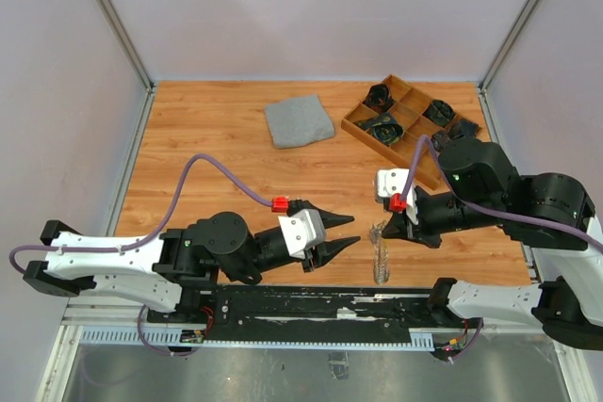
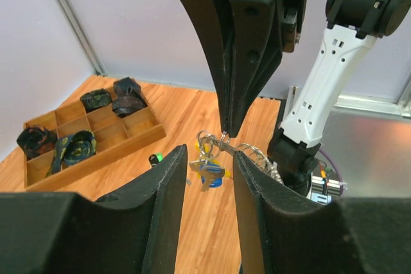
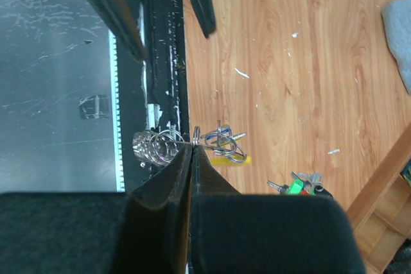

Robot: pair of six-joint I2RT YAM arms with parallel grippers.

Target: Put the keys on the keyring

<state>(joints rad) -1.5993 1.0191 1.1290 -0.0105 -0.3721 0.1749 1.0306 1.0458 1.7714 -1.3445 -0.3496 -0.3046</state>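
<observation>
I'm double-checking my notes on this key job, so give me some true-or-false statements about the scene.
The right end effector is shut on the keyring. True.
The left end effector grips a key. False: it is open and empty.
The grey cloth lies in the wooden tray. False: it lies on the table, apart from it.
A green-headed key lies on the table. True.
</observation>
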